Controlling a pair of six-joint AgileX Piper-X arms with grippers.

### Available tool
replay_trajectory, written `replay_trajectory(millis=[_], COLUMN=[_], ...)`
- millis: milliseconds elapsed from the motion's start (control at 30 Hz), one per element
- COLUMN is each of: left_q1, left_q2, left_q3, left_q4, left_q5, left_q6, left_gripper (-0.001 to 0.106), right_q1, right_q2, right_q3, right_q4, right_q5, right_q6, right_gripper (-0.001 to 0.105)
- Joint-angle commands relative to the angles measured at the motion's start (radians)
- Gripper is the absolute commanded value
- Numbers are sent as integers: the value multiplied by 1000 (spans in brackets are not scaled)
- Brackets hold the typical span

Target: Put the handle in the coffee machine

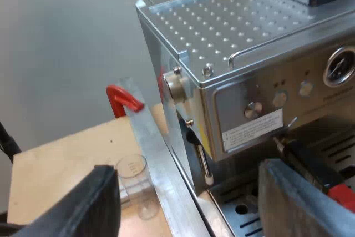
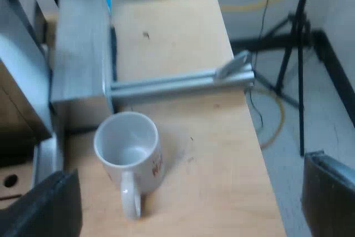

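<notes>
My left gripper (image 1: 191,170) is hanging with its two fingers spread wide, nothing clamped between them. Just behind one finger I'm seeing the one holder handle (image 1: 310,165), dark and ending in red. It's sticking out at the front of the single espresso machine (image 1: 244,43), under the panel and over the drip tray (image 1: 233,220). Whether it's locked in, I can't tell. One pressure gauge (image 1: 339,66) is showing on the panel, and one steam wand (image 1: 202,165) is hanging at the machine's corner. Past the other finger, one measuring glass (image 1: 133,181) is standing upright on the wooden table (image 1: 66,159). One aluminium rail (image 1: 150,148) is running between the glass and the machine, with one red clamp (image 1: 123,97) at its far end.

My right gripper (image 2: 191,167) is holding its fingers wide apart too, empty, over the table. One white mug (image 2: 127,145) is standing upright below them, its handle facing me, near an aluminium bar (image 2: 177,81). One tripod (image 2: 294,54) is standing on the floor beyond the table's edge.
</notes>
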Motion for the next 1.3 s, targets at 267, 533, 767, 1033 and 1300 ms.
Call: replay_trajectory(millis=[267,533,767,1033,1300], left_q1=[2,2,2,4,-5], left_q2=[-155,-298,-428,-437,-436], left_q3=[83,187,244,241,241], left_q4=[104,176,196,264,269], left_q5=[6,22,22,29,29], left_q6=[-12,-12,50,36,34], left_gripper=[57,57,57,57,57], right_q1=[-4,-4,-4,-4,-8], right_q2=[-256,-398,-488,-580,-578], right_q3=[-9,-11,-13,3,30], right_q4=[1,77,156,198,306], right_q5=[-1,-1,-1,-1,-2], right_q6=[-31,-11,-11,-5,-4], right_gripper=[81,81,81,81,81])
